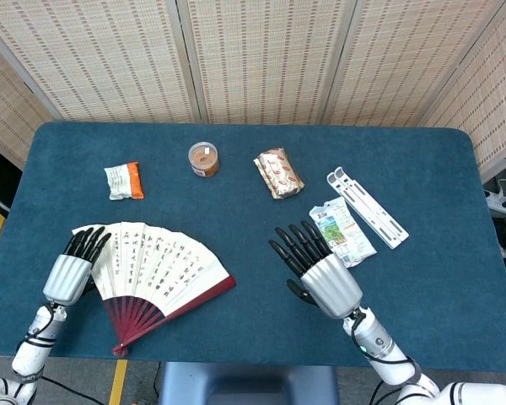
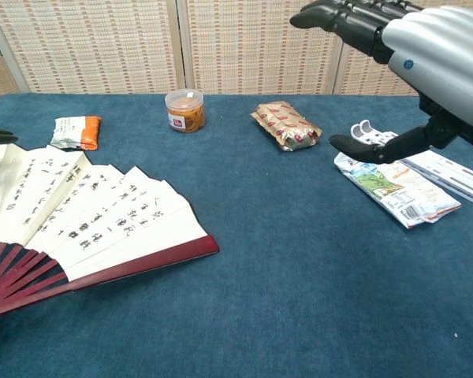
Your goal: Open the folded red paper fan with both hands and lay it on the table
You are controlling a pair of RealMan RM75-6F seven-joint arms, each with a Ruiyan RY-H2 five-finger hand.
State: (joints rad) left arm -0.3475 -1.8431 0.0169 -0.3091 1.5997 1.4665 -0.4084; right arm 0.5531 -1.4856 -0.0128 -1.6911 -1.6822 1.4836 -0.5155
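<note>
Red paper fan lay spread open on the blue surface, at its front left, its left side still raised. Cream leaf carried columns of black brush calligraphy; characters too small to read. Dark red ribs converged to the pivot at the front edge of the surface; one red guard stick formed the fan's right edge.

Left hand sat at the fan's left edge, fingers extended and apart. Whether the fingertips touched or gripped the leaf could not be told from the head view. Chest view showed only dark fingertips at the frame's far left.

Right hand was released, fingers straight and spread, holding nothing, well apart from the fan to its right. In the chest view it hung above the surface, thumb pointing toward the fan.

Other items on the surface:
- white-and-orange snack packet, back left; print illegible
- small clear tub with orange-brown contents and a red-and-white label, unreadable
- red-patterned wrapped pack, centre back
- white pouch with green graphics and a barcode, just beyond the right hand
- white plastic strip holder, just beside that pouch on its right
</note>
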